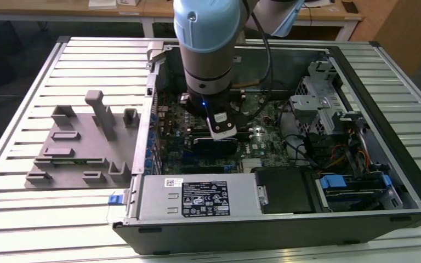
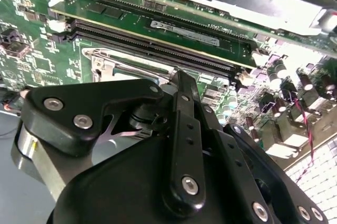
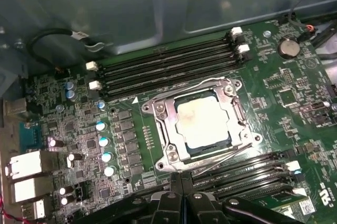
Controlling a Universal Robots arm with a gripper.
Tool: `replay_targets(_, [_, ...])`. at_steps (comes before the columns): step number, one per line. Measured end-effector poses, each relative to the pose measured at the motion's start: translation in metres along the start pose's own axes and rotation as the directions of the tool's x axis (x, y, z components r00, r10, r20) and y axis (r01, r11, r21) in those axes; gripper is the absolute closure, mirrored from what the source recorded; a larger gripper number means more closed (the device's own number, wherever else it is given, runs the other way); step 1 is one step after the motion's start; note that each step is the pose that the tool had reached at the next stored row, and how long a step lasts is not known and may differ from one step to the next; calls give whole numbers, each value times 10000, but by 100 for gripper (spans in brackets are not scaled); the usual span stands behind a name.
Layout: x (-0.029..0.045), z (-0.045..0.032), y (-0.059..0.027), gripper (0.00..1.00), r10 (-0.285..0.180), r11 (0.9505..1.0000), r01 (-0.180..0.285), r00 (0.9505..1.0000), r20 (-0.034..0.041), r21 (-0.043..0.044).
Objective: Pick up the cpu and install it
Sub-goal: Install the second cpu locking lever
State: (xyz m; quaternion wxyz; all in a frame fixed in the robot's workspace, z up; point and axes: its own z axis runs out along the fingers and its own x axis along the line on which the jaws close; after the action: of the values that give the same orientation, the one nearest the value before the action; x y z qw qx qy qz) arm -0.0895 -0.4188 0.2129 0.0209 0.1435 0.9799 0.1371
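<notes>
While the claw (image 3: 181,203) is hanging low over the green circuit board (image 3: 295,92), closed on nothing in the first wrist view, the cpu (image 3: 202,124) is lying flat in its metal socket frame (image 3: 163,113), shiny top facing up. It is sitting between two banks of memory slots (image 3: 168,66). Being square, it is showing no long axis, and its edges are running parallel to those slots. In the exterior view, a white printed sticker (image 1: 195,198) is showing on the computer case (image 1: 386,71) at lower centre, and a grey plastic block (image 1: 79,148) is resting on the worktop (image 1: 20,109) at the exterior view's left.
</notes>
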Motion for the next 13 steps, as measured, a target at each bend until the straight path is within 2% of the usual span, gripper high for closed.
replay_targets(5, [1, 29, -9, 89, -481, 9988, 481, 9987, -137, -3])
replay_targets(8, [1, 42, -13, 89, -564, 9984, 564, 9983, -164, -11])
replay_targets(13, [1, 71, -19, 89, -558, 9983, 555, 9983, -195, -147])
